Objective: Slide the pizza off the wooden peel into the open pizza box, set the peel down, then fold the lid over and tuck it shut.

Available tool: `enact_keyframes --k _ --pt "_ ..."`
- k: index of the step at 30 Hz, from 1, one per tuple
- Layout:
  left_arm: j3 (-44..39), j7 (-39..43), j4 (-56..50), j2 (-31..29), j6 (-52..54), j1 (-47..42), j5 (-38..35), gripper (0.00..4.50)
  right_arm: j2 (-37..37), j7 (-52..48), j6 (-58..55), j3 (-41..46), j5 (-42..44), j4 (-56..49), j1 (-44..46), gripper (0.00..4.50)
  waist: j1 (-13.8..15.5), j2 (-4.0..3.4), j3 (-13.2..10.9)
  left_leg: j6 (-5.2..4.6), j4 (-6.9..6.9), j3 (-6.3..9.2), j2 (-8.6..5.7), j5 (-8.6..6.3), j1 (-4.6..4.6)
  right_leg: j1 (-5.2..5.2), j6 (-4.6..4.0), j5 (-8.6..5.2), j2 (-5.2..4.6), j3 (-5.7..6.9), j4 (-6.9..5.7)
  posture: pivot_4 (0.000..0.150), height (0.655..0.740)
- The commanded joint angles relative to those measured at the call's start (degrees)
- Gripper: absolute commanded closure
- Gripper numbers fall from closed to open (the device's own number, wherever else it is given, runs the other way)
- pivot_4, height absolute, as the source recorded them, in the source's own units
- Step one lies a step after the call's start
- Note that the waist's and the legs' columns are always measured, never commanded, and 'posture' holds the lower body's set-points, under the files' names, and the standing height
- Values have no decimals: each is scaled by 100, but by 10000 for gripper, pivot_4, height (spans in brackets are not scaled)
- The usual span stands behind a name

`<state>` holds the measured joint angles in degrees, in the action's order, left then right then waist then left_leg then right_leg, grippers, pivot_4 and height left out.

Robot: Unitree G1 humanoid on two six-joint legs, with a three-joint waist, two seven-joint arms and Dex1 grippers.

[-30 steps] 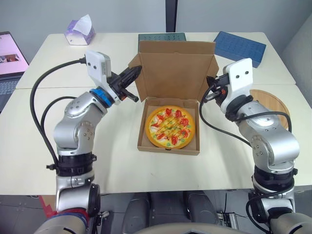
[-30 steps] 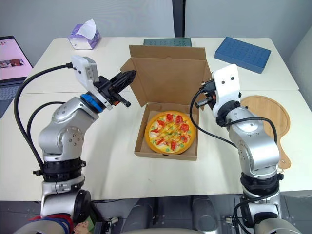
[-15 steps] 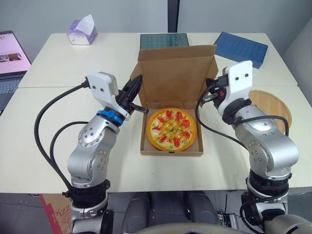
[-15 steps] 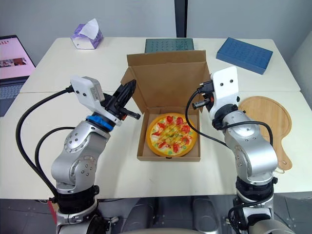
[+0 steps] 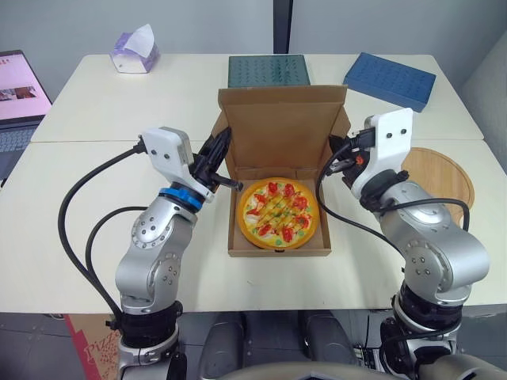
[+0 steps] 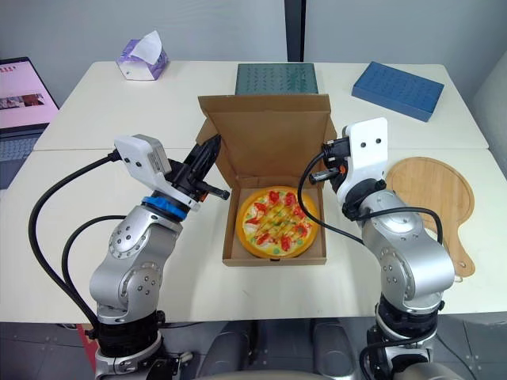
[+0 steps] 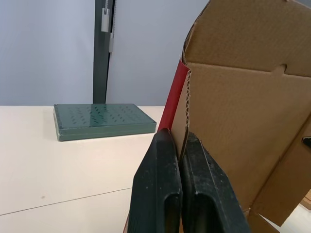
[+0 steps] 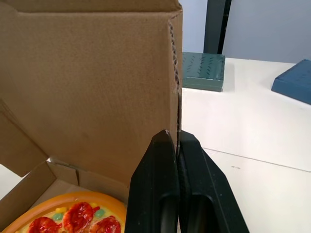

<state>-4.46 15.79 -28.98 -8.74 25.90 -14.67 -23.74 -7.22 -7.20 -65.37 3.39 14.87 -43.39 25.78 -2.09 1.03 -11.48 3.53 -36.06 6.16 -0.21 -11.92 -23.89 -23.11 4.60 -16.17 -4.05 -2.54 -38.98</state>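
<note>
Fold under way: lid [image 5: 283,127] leans further forward than a second ago, left gripper [image 7: 178,136] and right gripper [image 8: 177,133] clamped on its edges, pizza [image 5: 277,212] inside box [image 5: 277,248], peel [image 6: 432,202] set aside

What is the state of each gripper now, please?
Left gripper: closed on the lid, left edge.
Right gripper: closed on the lid, right edge.
</note>
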Motion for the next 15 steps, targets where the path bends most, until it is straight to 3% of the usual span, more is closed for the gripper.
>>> enact_keyframes --k 1,15 --pt "531 191 -149 86 -50 -58 -47 44901 174 -330 6 -303 502 -212 48 45000 0 0 1 0 0 0 0 0 1 1 0 0 0 0 0 1500 7279" --pt "793 350 -297 344 -58 -22 -214 44901 575 -307 -616 82 858 -113 366 45000 23 0 2 -1 -1 2 0 1 1 3 -1 0 0 2 1 1500 7279"
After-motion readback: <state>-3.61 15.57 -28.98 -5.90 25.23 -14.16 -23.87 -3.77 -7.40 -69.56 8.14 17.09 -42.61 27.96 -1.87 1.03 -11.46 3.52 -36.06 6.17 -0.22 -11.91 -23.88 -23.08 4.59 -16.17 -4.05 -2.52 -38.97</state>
